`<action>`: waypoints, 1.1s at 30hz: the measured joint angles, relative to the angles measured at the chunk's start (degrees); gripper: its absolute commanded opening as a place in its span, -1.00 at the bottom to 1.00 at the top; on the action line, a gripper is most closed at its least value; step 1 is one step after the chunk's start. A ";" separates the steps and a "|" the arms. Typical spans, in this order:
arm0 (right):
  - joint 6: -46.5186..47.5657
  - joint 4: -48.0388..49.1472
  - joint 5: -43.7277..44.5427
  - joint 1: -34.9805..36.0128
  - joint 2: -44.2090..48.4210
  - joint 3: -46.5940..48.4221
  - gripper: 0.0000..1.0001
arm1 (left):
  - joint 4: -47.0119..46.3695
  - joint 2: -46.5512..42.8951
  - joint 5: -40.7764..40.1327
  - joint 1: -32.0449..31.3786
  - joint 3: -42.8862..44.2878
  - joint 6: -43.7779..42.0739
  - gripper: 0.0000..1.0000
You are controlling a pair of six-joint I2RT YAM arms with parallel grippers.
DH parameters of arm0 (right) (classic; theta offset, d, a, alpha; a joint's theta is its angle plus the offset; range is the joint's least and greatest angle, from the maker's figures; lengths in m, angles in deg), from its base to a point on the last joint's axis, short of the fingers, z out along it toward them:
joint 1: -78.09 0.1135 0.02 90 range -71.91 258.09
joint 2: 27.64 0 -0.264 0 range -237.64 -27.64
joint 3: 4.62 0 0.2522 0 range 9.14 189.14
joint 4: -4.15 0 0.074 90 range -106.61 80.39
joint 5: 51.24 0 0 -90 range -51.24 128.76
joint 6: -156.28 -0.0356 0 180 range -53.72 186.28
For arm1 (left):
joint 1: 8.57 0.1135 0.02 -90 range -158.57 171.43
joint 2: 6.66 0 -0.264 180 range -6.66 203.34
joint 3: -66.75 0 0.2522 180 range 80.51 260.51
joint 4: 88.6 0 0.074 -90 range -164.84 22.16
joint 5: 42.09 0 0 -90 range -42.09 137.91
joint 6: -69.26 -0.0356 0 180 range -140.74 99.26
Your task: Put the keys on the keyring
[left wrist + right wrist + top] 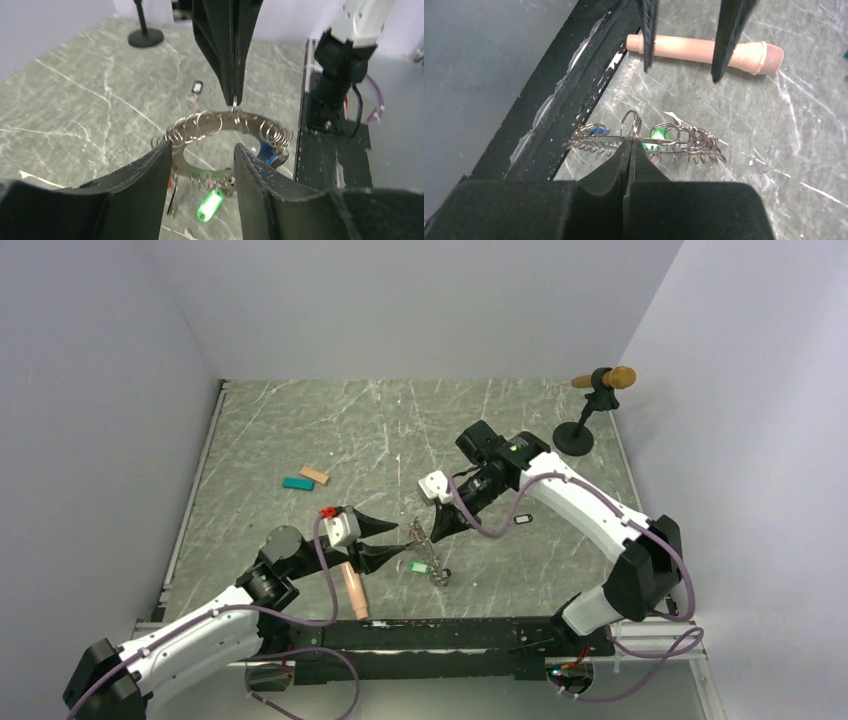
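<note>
The keyring (220, 123) is a grey metal loop strung with several small split rings, and it hangs well above the table. My right gripper (630, 142) is shut on its far edge, pinching it at a small ring (630, 121). My left gripper (202, 156) stands open, its fingers (145, 185) still short of the loop's near part. A green key (210, 204) dangles under the keyring, a blue key (270, 156) shows at its right side, and a red one (173, 177) peeks out by my left finger. One black key (520, 519) lies alone on the table.
A peach cylinder (354, 590) lies near the front rail (450, 632), just under my left arm. Teal (298, 483) and tan (315, 475) blocks sit at the left. A black stand (590, 410) with a brown-tipped rod stands at the back right corner.
</note>
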 measured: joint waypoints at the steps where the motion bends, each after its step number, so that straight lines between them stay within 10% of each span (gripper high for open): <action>1: 0.76 -0.02 0.85 0.79 1.20 -0.57 -1.00 | 1.22 0.76 0.57 -0.44 0.44 -1.57 0.01; 16: 2.49 2.58 5.53 2.45 2.51 -1.60 -1.00 | 5.95 11.04 4.07 -2.25 8.13 -9.44 -0.40; 33: 2.40 3.13 5.46 2.45 2.47 -1.60 -1.00 | 4.44 14.91 4.70 -3.26 8.15 -10.67 -0.39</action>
